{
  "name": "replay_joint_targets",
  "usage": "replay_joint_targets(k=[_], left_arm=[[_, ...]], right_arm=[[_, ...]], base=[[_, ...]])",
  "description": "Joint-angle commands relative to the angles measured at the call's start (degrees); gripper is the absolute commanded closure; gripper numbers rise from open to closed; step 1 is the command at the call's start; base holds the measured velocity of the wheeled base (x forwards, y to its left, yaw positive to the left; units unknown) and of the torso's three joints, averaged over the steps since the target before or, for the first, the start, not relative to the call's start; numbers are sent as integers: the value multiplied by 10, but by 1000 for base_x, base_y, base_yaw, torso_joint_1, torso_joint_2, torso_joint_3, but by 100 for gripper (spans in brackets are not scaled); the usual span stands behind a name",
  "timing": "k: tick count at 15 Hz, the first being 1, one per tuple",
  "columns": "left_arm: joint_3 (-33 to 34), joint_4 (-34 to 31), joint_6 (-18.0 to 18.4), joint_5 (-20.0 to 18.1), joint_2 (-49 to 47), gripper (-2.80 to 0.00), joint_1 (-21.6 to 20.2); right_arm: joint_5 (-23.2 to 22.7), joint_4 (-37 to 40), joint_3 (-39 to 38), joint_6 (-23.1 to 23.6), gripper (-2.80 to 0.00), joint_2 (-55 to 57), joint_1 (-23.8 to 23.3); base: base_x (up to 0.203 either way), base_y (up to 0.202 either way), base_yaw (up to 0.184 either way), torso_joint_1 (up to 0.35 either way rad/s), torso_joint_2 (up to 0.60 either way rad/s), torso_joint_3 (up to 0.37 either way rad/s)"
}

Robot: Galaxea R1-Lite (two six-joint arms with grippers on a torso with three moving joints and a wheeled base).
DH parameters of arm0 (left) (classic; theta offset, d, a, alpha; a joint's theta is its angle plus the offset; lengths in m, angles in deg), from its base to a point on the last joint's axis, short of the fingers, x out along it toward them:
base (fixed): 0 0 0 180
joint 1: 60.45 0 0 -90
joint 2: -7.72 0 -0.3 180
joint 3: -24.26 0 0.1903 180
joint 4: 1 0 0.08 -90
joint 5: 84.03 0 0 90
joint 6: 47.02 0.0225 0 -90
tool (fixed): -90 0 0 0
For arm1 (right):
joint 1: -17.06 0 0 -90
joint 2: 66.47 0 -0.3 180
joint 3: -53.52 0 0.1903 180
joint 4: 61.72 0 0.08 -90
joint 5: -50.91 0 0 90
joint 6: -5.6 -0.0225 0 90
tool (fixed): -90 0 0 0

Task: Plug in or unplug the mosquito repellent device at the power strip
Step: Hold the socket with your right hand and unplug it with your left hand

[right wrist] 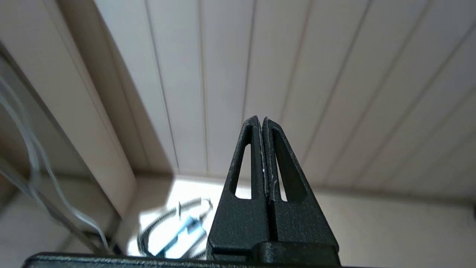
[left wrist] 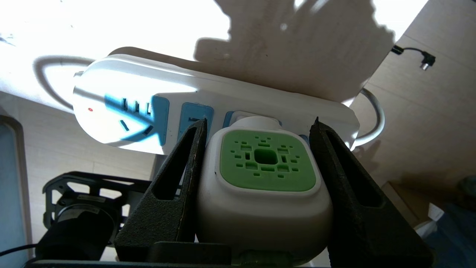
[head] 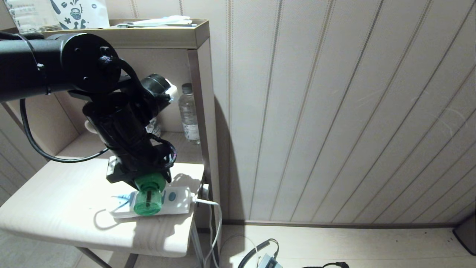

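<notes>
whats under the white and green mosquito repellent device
The long white power strip with pale blue sockets lies under the white-and-green mosquito repellent device, held by the left gripper. Its prongs and socket are covered.

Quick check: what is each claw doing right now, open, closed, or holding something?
Left claw: closed on the mosquito repellent device, at the power strip.
Right claw: closed, empty, facing the wall.

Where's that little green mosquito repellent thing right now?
In the head view, the mosquito repellent device sits on the power strip near the small table's front edge, gripped by the left gripper.
</notes>
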Motion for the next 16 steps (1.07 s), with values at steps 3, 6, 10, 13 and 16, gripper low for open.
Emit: replay_joint_targets(k=[3, 6, 10, 13, 16], left_arm=[[0, -4, -4, 0, -1, 0, 0], [0, -3, -5, 0, -1, 0, 0], [0, -3, -9, 0, -4, 0, 0], [0, -3, -10, 0, -5, 0, 2], [0, -1, -10, 0, -6, 0, 7]], right_arm=[[-84, 103, 303, -21, 0, 150, -1], [-248, 183, 466, -74, 0, 331, -6], [-367, 292, 651, -110, 0, 561, 69], [-298, 336, 735, -130, 0, 689, 260], [-183, 328, 755, -140, 0, 818, 373]], base=[[0, 0, 0, 0, 0, 0], [0, 0, 0, 0, 0, 0], [0, 0, 0, 0, 0, 0], [0, 0, 0, 0, 0, 0], [0, 0, 0, 0, 0, 0]])
